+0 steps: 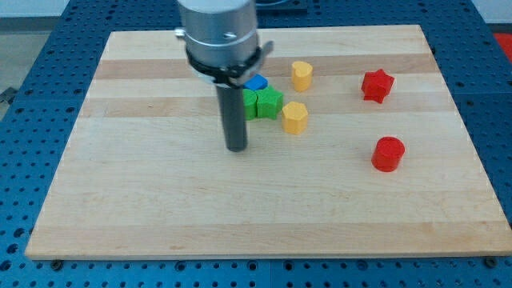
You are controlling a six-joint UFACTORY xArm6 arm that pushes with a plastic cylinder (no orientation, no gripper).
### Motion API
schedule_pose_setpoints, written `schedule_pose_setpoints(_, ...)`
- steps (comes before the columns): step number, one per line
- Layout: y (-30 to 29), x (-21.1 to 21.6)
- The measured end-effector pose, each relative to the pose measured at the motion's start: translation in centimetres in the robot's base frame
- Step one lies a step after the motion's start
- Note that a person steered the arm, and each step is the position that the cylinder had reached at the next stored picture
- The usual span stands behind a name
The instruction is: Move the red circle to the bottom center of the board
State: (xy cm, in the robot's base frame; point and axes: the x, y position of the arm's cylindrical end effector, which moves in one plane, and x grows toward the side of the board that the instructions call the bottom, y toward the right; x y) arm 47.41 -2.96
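The red circle [388,154] sits on the wooden board [160,208] at the view's right, about mid-height. My tip [236,148] rests on the board left of centre, far to the left of the red circle. It stands just below and left of a cluster of blocks: a blue block [256,82], partly hidden behind the rod, two green blocks [270,103] touching each other, and a yellow block [294,117] at their right.
A second yellow block [302,74] stands above the cluster. A red star-shaped block [378,85] lies at the upper right, above the red circle. The board rests on a blue perforated table [24,120].
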Motion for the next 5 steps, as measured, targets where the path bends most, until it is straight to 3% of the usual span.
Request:
schedule_pose_setpoints(1,4.9,0.7)
schedule_pose_setpoints(3,11.9,-4.1)
schedule_pose_setpoints(5,16.9,0.5)
